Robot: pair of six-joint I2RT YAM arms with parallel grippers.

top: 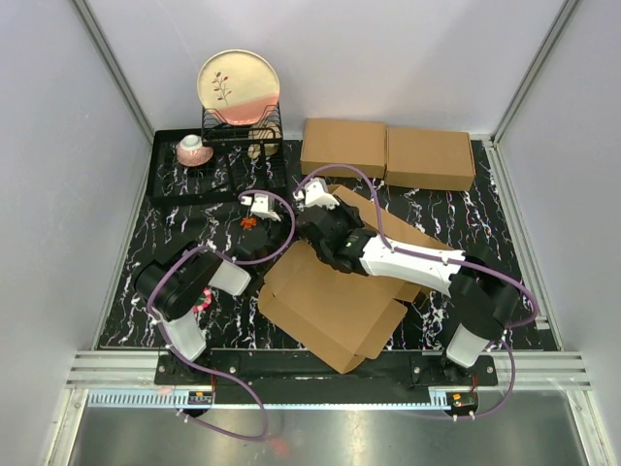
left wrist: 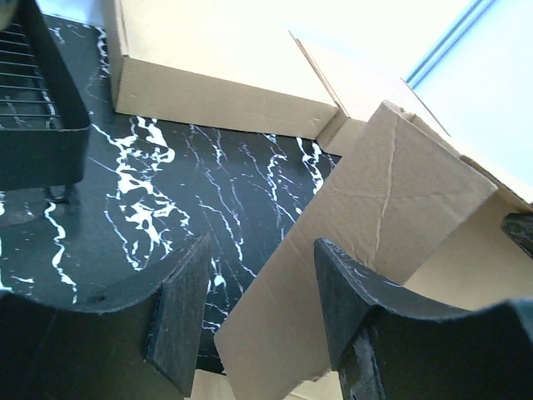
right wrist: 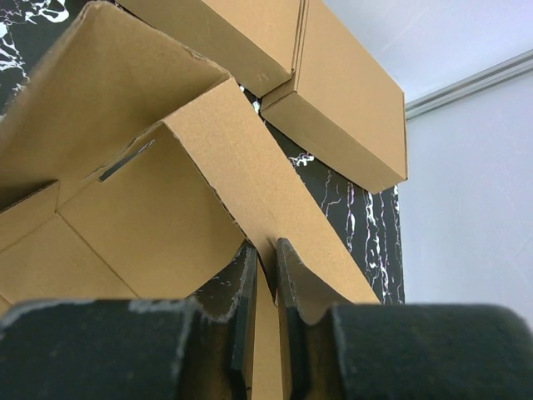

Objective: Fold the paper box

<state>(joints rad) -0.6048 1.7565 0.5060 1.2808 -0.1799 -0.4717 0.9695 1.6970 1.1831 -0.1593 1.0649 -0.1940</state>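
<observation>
On the bench [top: 456, 209], a paper box [top: 330, 306] is gripped.
Its raised flap is pinched by the right fingers [right wrist: 300, 287]; the left fingers [left wrist: 179, 312] are spread open.

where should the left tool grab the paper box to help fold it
Probably grip the raised flap of the paper box by its free near edge, coming from the left. It is a thin panel standing tilted just ahead of the open left tool; the right tool pinches another wall.

The desk [top: 497, 218] is surfaced in black marble pattern with white veins. It is enclosed by plain pale walls [top: 408, 49], which are joined by aluminium rails [top: 109, 60] and evenly lit.
</observation>
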